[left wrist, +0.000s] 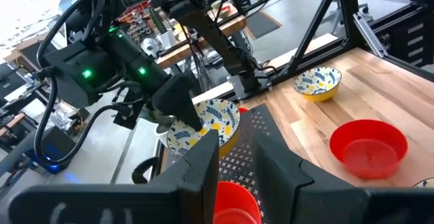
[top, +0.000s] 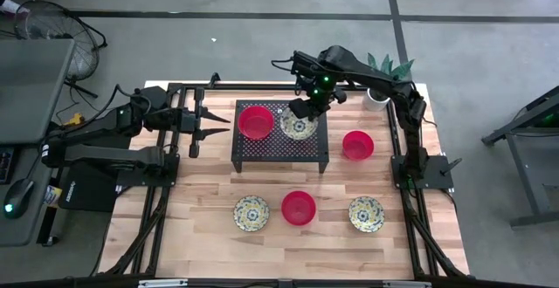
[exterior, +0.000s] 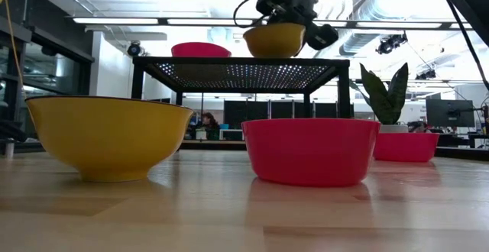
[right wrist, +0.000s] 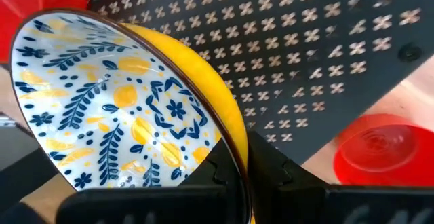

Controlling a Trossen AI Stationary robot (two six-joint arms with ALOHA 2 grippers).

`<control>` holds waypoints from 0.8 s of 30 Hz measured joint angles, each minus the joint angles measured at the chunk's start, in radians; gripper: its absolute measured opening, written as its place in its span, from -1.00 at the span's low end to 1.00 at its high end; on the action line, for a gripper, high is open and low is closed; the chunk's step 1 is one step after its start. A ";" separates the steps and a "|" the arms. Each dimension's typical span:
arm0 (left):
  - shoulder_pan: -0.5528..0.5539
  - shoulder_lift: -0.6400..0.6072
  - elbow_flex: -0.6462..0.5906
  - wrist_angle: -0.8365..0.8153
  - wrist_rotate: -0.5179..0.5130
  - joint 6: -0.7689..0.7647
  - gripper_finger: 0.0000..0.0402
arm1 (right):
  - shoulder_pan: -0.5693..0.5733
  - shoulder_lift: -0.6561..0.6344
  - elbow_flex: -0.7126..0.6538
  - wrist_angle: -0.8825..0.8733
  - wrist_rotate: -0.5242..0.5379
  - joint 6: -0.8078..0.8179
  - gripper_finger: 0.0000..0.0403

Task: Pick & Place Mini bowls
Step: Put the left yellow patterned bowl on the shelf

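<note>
- I see the right gripper (top: 307, 106) over the black perforated stand (top: 279, 153), its fingers clamped on the rim of a floral bowl (top: 299, 126).
- In the right wrist view that floral bowl (right wrist: 115, 102) is tilted, its rim pinched between the two dark fingers (right wrist: 271, 166), with the stand's perforated top (right wrist: 305, 61) behind it.
- From the low view the held bowl (exterior: 275, 40) sits at or just above the stand's top; I cannot tell whether it touches.
- A red bowl (top: 256, 121) sits on the stand just beside the held one.
- Another red bowl (top: 357, 144) rests on the table (top: 210, 236) beside the stand, on the right arm's side.
- Three bowls line the table's near part: a floral one (top: 251, 213), a red one (top: 299, 208) between, and a second floral one (top: 367, 214).
- The left gripper (top: 212, 126) waits at the stand's left edge, fingers partly apart and holding nothing.
- A small white pot with a green plant (top: 379, 92) stands at the table's far right corner.
</note>
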 joint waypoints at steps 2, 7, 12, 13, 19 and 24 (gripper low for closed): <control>0.000 0.000 0.000 0.000 0.000 0.000 -0.59 | 0.000 0.000 0.000 0.001 -0.001 0.004 -0.98; 0.000 0.000 0.000 0.000 0.000 -0.001 -0.59 | 0.000 0.000 0.000 0.000 -0.001 0.007 -0.98; 0.000 0.000 0.000 0.001 0.000 -0.001 -0.59 | 0.005 0.000 0.000 0.000 -0.002 -0.004 -0.98; 0.000 0.000 0.000 0.001 0.000 -0.001 -0.59 | 0.005 0.000 0.000 0.000 -0.001 -0.011 -0.98; 0.000 0.000 0.001 0.011 -0.001 -0.005 -0.59 | 0.005 0.000 0.000 0.000 0.004 -0.050 -0.98; 0.000 0.000 0.001 0.012 -0.001 -0.007 -0.59 | 0.005 -0.011 0.000 0.000 0.029 -0.076 -0.98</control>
